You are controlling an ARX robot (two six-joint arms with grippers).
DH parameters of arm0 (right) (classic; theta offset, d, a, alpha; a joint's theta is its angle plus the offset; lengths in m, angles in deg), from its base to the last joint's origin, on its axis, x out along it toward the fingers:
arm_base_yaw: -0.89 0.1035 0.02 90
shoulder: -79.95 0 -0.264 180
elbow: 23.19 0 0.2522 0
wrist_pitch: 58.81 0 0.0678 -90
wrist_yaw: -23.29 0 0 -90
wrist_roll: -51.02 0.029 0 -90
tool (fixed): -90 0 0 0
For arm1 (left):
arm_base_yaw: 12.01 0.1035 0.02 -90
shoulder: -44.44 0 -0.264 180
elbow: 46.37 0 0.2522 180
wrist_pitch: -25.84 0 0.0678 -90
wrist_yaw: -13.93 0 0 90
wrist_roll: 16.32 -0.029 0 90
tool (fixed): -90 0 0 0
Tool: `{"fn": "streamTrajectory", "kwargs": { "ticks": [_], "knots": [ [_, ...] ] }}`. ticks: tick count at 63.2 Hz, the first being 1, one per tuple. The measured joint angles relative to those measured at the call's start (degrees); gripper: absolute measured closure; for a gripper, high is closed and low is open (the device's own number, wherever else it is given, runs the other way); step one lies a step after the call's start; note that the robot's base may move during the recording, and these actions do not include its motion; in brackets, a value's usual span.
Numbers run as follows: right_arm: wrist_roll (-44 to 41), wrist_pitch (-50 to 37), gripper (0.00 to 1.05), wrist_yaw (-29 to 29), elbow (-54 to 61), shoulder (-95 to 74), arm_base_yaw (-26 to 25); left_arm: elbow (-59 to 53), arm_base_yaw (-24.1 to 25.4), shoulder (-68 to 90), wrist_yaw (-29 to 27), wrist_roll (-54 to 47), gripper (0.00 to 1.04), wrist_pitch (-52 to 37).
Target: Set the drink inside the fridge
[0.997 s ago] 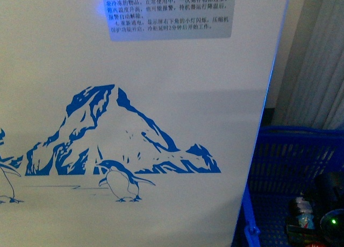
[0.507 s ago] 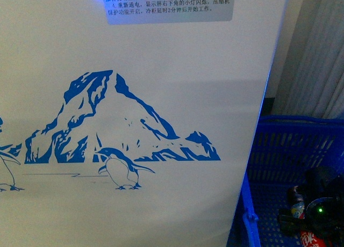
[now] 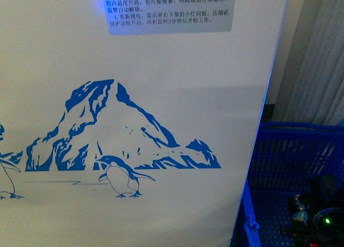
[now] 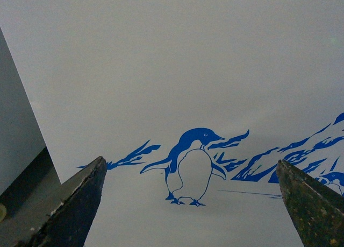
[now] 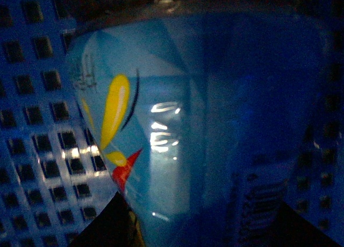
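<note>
White fridge [image 3: 161,69] upright, blue mountain-and-penguin decal on wall. Blue-labelled drink [image 5: 177,134], yellow and red marks, against perforated blue crate [image 5: 37,150].

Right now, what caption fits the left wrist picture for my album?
The open left hand faces the blue penguin on the white fridge.

The fridge [image 3: 161,96] wall closed the front and left; the blue crate [image 3: 290,150] at right lay open above.
</note>
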Motion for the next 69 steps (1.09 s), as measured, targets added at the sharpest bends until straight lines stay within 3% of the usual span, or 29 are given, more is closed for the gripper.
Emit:
{"fn": "streamTrajectory", "kwargs": {
  "ticks": [20,28,48,69],
  "knots": [
    [-3.0,-4.3,0.65,-2.1,18.0,20.2,0.7,0.0,0.0,0.0,0.0,0.0,0.08,0.0],
    [-5.7,-4.3,0.65,-5.3,27.4,38.5,0.9,0.0,0.0,0.0,0.0,0.0,0.08,0.0],
    [-8.0,2.4,0.65,-11.1,42.4,74.5,0.0,0.0,0.0,0.0,0.0,0.0,0.08,0.0],
    [-6.6,11.4,0.65,-15.2,48.5,107.1,1.3,0.0,0.0,0.0,0.0,0.0,0.08,0.0]
  ]
}}
